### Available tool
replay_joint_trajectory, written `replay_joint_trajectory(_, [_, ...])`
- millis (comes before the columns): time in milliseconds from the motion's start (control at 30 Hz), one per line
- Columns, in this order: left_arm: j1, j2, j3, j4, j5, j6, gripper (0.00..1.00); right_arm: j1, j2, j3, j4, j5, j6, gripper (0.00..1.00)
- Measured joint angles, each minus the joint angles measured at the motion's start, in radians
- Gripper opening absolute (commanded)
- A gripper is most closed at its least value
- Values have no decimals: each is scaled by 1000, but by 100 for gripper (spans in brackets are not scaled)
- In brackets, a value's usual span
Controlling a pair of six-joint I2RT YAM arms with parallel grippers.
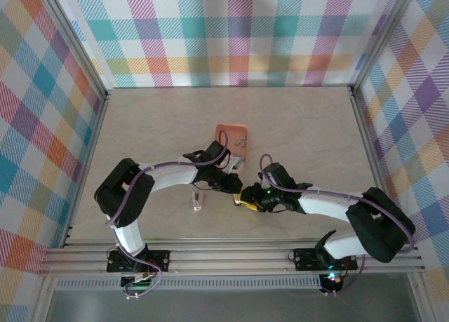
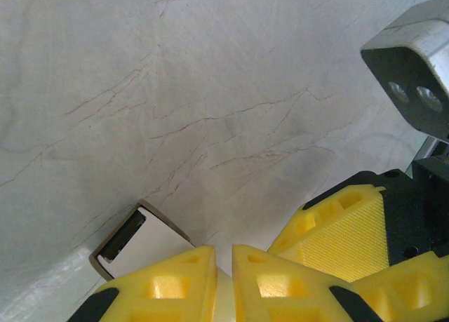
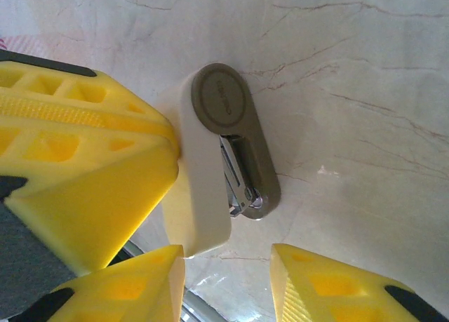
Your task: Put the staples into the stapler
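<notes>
Here, stapler [image 2: 140,245] between left tool's [image 2: 223,255] fingers.

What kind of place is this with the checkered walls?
Probably a robot practice booth: colourful plaid walls box in a marble-look table, and a left arm and right arm are bolted to a metal rail at its edge.

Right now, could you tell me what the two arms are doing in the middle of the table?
The left gripper is pinched shut on a small white stapler with a grey base. The right gripper is open, right beside the stapler's end, and the metal staple channel faces that wrist camera. Beyond both grippers sits the salmon-orange tray, holding small grey pieces, possibly the staples.
</notes>
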Motion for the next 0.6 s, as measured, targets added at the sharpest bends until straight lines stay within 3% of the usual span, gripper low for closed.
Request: replay_joint_trajectory(600, [2, 0, -18, 13, -8, -2, 14, 0, 64, -1, 54, -28, 3, 32])
